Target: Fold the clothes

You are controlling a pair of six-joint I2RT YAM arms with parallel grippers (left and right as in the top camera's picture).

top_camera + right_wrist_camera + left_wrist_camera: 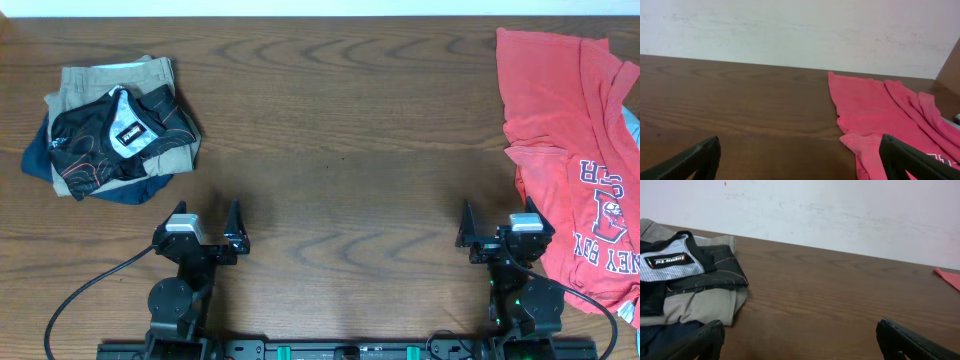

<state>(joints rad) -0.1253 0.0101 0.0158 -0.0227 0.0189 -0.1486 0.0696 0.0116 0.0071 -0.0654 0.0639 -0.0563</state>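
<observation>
Item 1. Jersey (115, 135): we log one thin black garment with fine red-orange lines, bunched and unfolded, at the far left of the bench (330, 150). It lies on top of a pile. A pale mesh panel faces up, bearing a black label (127, 135) with white lettering; the left wrist view shows that lettering upside down.

Item 2. Shorts (110, 80): khaki, directly under the jersey, sticking out towards the bench's far edge and to the right.

Item 3. Navy garment (45, 155): lowest in the pile, showing at its left and near sides.

Item 4. Red T-shirt (570, 130): we find it spread and rumpled at the bench's right end, running from the far edge to the near edge, with grey-white print on its near part. It reaches past the right edge of the overhead view.

Item 5. Left hand (208, 206): near the bench's front edge, left of centre, close to the pile's near right corner. Its fingers stand wide apart and hold nothing.

Item 6. Right hand (497, 210): near the front edge, right of centre, just beside the T-shirt's inner edge. We cannot tell whether it touches the cloth. Its fingers are likewise spread, with nothing between them.

Item 7. Wall (840, 210): white, scuffed, rising behind the bench's far edge.
</observation>
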